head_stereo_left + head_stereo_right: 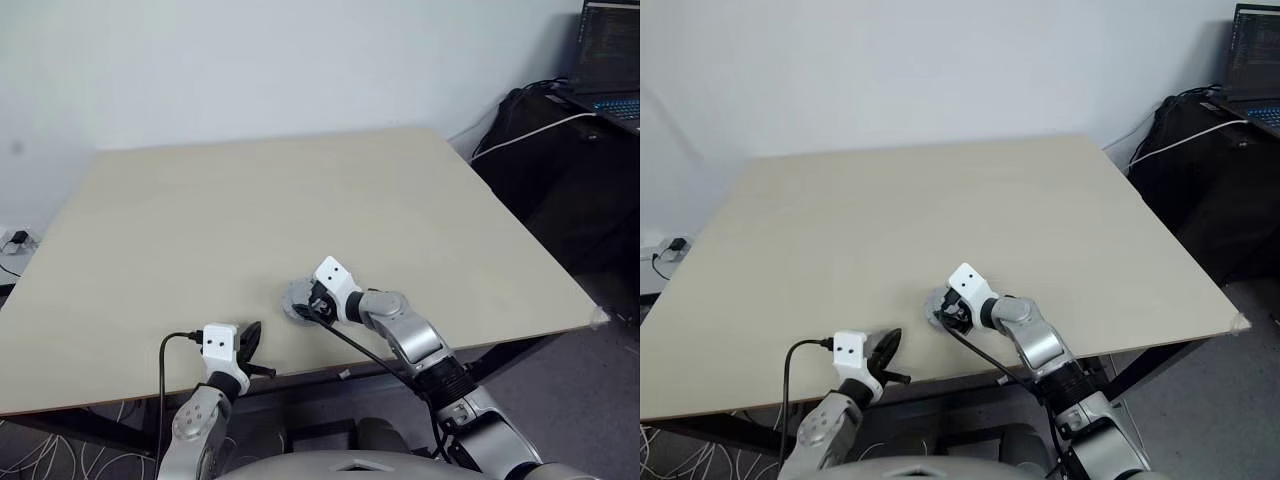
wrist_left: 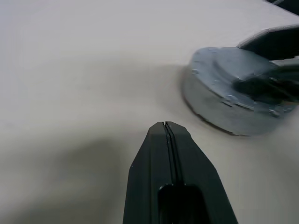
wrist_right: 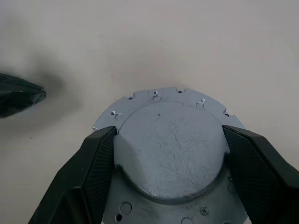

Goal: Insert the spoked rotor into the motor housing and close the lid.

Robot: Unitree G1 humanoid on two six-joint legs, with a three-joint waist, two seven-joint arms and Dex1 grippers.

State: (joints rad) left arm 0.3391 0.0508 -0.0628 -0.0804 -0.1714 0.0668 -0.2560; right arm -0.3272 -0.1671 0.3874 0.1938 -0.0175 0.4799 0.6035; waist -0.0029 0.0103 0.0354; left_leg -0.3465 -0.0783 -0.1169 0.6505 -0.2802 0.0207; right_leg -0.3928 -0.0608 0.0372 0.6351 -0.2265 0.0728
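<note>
The lid (image 3: 170,154), a dull grey disc with a smooth raised centre, sits on the thick round motor housing near the table's front edge. My right gripper (image 3: 169,133) straddles it, one black finger pressed against each side of the raised centre. To the lid's (image 1: 296,298) left and nearer the edge, my left gripper (image 1: 252,338) is shut with nothing in it, its tip (image 2: 166,126) pointing toward the lid (image 2: 219,88) a short way off. The spoked rotor is hidden; I cannot tell whether it lies under the lid.
The pale tabletop stretches away bare behind the grippers. A dark desk with an open laptop (image 1: 610,60) and a white cable (image 1: 530,132) stands beyond the table's right edge. A plug is in a socket at the wall on the left, and cables (image 1: 15,240) lie on the floor.
</note>
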